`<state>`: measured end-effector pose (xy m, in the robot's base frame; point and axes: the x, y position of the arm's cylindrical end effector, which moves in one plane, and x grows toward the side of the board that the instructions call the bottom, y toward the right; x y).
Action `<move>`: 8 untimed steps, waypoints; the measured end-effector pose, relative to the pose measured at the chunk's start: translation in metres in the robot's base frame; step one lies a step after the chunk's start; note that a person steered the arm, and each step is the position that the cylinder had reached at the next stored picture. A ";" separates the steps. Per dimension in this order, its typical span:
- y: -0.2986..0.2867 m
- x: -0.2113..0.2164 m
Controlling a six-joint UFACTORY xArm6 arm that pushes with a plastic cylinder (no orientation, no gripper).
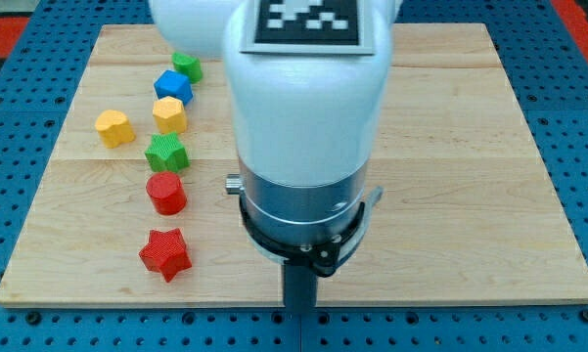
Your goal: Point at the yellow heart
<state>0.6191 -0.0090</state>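
Light wooden desk (pixel 470 147) on a blue pegboard base (pixel 587 98), all blocks on the view's left half. My arm's white body with a black-and-white marker tag (pixel 306 22) fills the centre; the dark rod (pixel 298 293) drops to the desk's front edge, where my tip shows. No fingers on this rig, just the rod.

Yellow heart block (pixel 114 127) sits farthest to the view's left, apart from the rest. Right of it runs a loose column, top to bottom: small green block (pixel 187 66), blue block (pixel 173 85), yellow block (pixel 169 113), green star-like block (pixel 166 153), red cylinder-like block (pixel 165 193), red star block (pixel 165 253).
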 end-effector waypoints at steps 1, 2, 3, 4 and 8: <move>-0.094 -0.002; -0.152 -0.001; -0.186 -0.023; -0.219 -0.070; -0.220 -0.196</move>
